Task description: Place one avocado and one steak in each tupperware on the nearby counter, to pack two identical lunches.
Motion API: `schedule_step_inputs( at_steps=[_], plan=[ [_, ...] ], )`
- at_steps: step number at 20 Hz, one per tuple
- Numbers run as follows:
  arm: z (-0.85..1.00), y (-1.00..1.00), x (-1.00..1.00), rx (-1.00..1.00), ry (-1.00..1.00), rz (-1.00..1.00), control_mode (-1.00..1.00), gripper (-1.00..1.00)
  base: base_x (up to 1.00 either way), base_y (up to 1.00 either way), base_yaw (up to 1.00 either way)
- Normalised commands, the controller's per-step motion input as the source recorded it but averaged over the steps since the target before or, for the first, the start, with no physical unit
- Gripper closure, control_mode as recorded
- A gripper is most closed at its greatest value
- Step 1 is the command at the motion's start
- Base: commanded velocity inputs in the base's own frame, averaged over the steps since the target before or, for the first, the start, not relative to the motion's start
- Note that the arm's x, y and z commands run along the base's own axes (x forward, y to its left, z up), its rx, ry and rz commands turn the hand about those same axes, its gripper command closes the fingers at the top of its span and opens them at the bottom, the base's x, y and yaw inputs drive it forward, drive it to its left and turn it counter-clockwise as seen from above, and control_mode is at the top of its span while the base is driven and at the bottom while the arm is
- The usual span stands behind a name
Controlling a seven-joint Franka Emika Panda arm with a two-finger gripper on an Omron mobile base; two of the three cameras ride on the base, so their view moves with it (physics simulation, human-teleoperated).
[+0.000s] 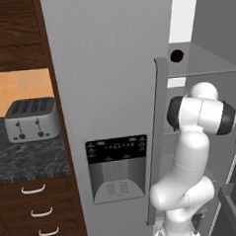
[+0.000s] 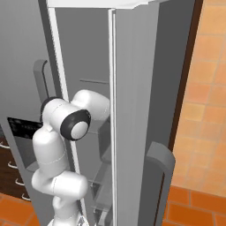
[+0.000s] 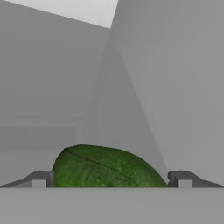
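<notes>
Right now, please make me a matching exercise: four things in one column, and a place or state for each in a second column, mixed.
Things:
1. avocado
2. toaster
3. gripper
4. fridge dispenser

Places or states:
A. on the counter
B. open
C. between the fingertips
D. in the grey door's front

Pairs: 1-C, 2-A, 3-B, 4-D

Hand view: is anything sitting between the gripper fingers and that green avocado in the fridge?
Nothing visible does. The rounded dark green avocado lies directly between the two small grey fingertips of the open gripper, one tip on each side. Only plain grey fridge walls show behind it. Whether the tips touch it cannot be told.
</notes>
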Motion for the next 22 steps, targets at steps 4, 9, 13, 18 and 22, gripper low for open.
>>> schedule_step_inputs(
  at_steps=[4,9,13,18,22],
  plan=[
    [-0.44,-0.46,-0.12,0.0,0.0,0.09,-1.0,-1.0,0.0,0.0,0.0],
    [-0.34,-0.16,-0.24,-0.02,-0.02,0.03,-1.0,1.0,0.0,0.0,0.0],
    [-0.02,-0.02,-0.76,0.0,-0.14,0.0,-1.0,1.0,0.0,0.0,0.0],
    [-0.02,0.0,-0.99,0.01,-0.08,0.0,-1.0,1.0,0.0,0.0,0.0],
    [0.34,0.37,-0.75,0.0,0.02,0.0,-1.0,1.0,0.0,0.0,0.0]
  ],
)
